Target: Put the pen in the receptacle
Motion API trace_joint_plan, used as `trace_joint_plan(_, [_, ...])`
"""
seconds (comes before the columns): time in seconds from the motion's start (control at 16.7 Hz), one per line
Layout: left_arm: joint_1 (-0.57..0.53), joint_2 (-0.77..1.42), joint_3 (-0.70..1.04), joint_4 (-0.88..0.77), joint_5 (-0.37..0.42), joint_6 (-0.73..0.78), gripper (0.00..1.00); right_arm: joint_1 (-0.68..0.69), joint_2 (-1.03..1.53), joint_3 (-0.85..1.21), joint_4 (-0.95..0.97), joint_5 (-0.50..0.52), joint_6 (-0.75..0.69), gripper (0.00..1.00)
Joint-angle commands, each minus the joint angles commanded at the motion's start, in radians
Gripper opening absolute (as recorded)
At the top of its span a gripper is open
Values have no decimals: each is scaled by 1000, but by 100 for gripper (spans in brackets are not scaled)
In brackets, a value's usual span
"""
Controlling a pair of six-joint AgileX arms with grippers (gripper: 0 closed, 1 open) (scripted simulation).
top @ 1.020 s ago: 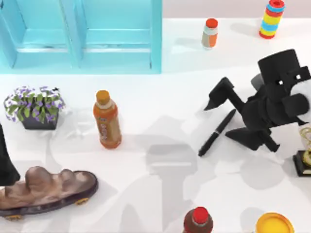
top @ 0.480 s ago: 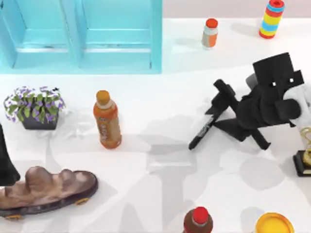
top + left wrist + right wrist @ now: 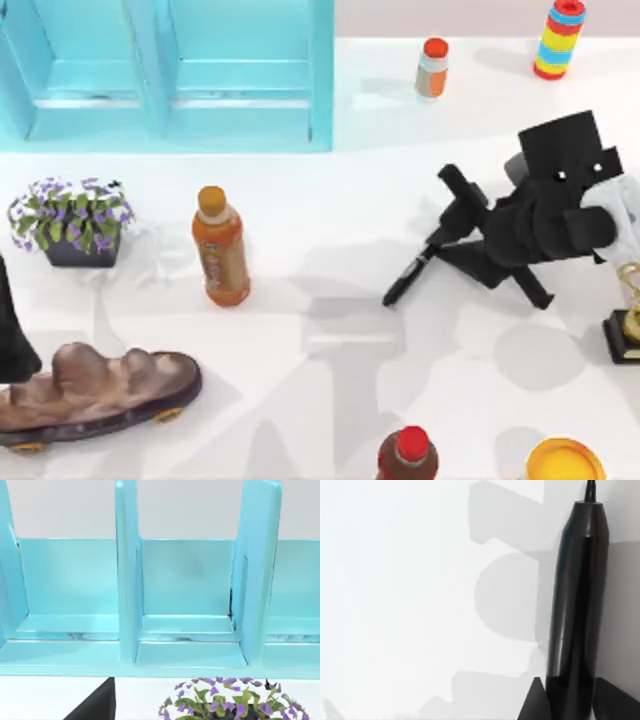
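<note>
Right of the tabletop's (image 3: 300, 400) centre, the pen (image 3: 408, 278) slants with its tip toward the lower left, its upper end clamped in the right gripper (image 3: 447, 236), and the right wrist view shows the black barrel (image 3: 577, 605) running out from between the 2 fingers (image 3: 532, 702) over the white surface. Well to the pen's left stands the orange bottle (image 3: 220, 246), with the turquoise receptacle (image 3: 170, 75) across the back left of the tabletop. At the far left edge sits the left arm (image 3: 12, 330), its wrist view facing the receptacle's open compartments (image 3: 187, 595) and the purple-flowered plant (image 3: 225, 700); I cannot tell its gripper state.
</note>
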Motion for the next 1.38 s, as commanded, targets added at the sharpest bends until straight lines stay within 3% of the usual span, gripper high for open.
trace_joint_plan(0.48, [0,0,0,0,0,0,100,-16,-57,18,-42,-17,8,0])
trace_joint_plan(1.38, [0,0,0,0,0,0,100,-18,-268,178,-417,-20,5,0])
